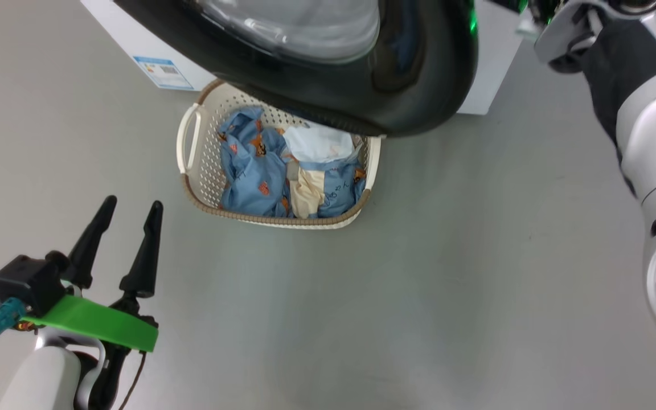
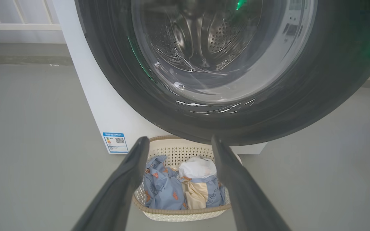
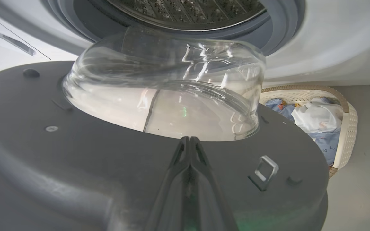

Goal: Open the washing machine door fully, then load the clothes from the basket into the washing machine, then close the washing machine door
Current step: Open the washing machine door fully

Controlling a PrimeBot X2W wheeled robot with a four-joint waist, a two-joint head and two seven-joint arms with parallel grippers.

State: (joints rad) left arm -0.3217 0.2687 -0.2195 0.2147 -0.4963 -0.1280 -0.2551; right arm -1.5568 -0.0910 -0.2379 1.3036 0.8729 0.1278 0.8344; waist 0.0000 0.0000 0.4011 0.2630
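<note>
left jaws gape empty near basket point(image 1: 282, 220); right jaws closed against door point(image 3: 59, 150).

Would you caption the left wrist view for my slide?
Open left gripper points at clothes in the basket below the washing machine door.

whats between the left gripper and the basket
Just bare grey floor. The head view shows the open left gripper apart from the basket, with nothing lying between them.
</note>
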